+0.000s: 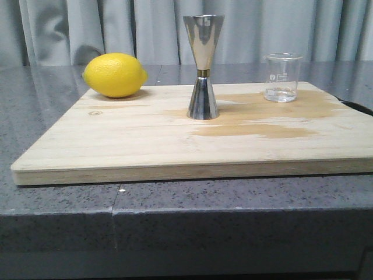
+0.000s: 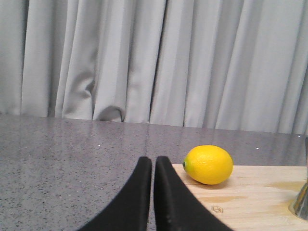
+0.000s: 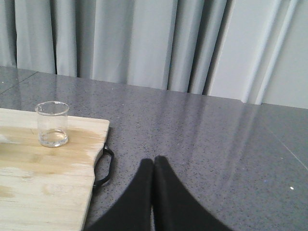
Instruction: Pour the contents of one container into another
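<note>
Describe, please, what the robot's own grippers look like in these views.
Only fingers show. The left gripper has two matte black fingers that curve and taper to rounded tips. The right gripper looks identical. No cables or markings are visible.

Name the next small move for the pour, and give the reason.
Probably open the right gripper and bring it toward the glass beaker. Both grippers are shut and off the board, the beaker stands untouched on the robot's right, and the steel jigger waits upright mid-board.
</note>
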You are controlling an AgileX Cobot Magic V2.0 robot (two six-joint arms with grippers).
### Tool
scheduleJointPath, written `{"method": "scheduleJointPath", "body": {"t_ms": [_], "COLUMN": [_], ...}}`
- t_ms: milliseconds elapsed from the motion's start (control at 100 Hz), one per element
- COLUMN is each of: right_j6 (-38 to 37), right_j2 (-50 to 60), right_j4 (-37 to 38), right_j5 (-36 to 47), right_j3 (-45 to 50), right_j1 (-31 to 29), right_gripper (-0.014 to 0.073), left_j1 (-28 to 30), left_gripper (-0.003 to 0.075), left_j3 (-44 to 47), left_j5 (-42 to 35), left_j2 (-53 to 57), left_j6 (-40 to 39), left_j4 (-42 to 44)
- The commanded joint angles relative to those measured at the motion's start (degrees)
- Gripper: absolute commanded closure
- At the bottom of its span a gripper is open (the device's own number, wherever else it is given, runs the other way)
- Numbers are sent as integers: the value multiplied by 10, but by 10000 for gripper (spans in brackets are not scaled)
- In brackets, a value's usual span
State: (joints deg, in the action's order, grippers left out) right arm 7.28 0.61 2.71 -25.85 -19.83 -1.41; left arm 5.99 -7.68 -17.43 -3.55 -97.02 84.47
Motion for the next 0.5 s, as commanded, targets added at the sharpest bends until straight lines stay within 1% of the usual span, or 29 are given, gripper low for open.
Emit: {"method": "scheduleJointPath", "body": {"t_ms": [0, 410, 490], "right_j6": [0, 0, 0], "right_j2": [6, 6, 6], "right_j4": [3, 3, 3], "right_j5": [49, 48, 48], "right_j3": [-14, -14, -14], "right_j1": [-4, -4, -4], "right_gripper": [669, 669, 669], "left_j1": [-5, -5, -13], "left_gripper": [739, 739, 739], "left_j3": [-15, -14, -7], "left_j5": [-9, -5, -11], "left_j2": [-6, -6, -6], "left_j6": [-7, -7, -7], "left_j4": [-7, -7, -9]}}
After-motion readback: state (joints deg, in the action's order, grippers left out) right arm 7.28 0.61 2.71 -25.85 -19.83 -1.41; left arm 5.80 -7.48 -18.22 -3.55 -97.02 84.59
